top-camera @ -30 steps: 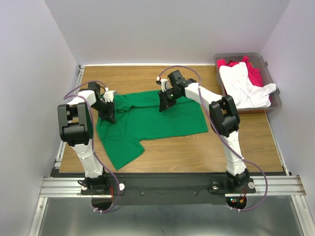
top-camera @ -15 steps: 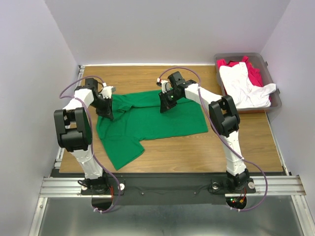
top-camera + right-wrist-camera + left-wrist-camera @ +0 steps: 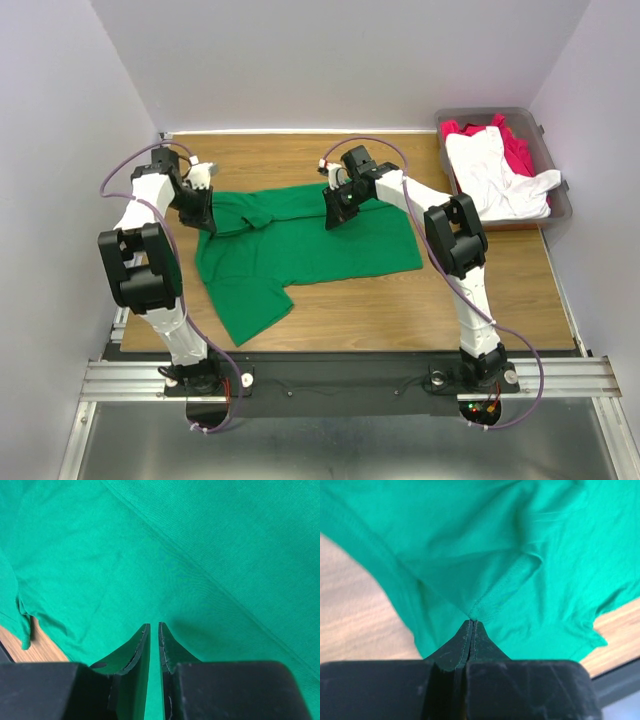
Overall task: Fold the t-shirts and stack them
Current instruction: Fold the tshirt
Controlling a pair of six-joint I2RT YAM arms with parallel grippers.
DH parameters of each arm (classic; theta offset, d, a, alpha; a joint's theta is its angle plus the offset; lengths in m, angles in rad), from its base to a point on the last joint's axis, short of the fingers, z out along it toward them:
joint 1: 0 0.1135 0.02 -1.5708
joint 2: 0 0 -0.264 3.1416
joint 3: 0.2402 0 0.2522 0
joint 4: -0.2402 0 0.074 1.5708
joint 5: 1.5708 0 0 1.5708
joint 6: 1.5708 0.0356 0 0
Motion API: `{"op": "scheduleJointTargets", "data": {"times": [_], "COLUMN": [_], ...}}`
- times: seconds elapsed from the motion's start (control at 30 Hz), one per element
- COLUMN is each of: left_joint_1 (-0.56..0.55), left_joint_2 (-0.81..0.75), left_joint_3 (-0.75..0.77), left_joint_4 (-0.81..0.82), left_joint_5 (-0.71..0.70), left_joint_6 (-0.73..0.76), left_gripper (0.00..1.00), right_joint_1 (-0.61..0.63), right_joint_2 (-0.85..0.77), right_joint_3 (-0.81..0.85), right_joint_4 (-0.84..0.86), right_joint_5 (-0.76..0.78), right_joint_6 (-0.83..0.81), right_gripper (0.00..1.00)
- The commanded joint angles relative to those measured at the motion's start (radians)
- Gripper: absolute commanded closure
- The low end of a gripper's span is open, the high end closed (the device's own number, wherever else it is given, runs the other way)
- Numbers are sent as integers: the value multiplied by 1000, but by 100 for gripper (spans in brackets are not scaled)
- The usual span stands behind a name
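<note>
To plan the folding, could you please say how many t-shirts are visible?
3: bright green cloth t-shirt on the table; white cloth t-shirt atop crimson cloth t-shirt in the grey plastic bin. Others may hide underneath.

Your two arms: white shells, black joints.
You're looking at a left arm and a right arm with white links and bulky black joint housings, a purple cable looping along each, and scuffed black wedge-shaped fingers.
</note>
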Motion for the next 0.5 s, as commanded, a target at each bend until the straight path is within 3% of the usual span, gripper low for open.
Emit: {"op": "scheduleJointTargets", "data": {"times": [0.0, 0.27, 0.47], "left_joint_1": [41, 56, 67], "left_joint_2": [-22, 0, 50], "left_joint_3": [53, 18, 32], "left_joint_4": [-112, -140, -126], "left_joint_5": [42, 20, 80], "left_joint_6": [39, 59, 24], "left_gripper": [100, 100, 100], "right_joint_1": [4, 11, 74], "right_joint_2": [-54, -77, -79], "right_joint_3": [-11, 0, 40], "right_joint_4": [25, 27, 33], "right_joint_5": [5, -67, -85], "right_joint_6": [-10, 10, 33], "right_gripper": [82, 79, 68]}}
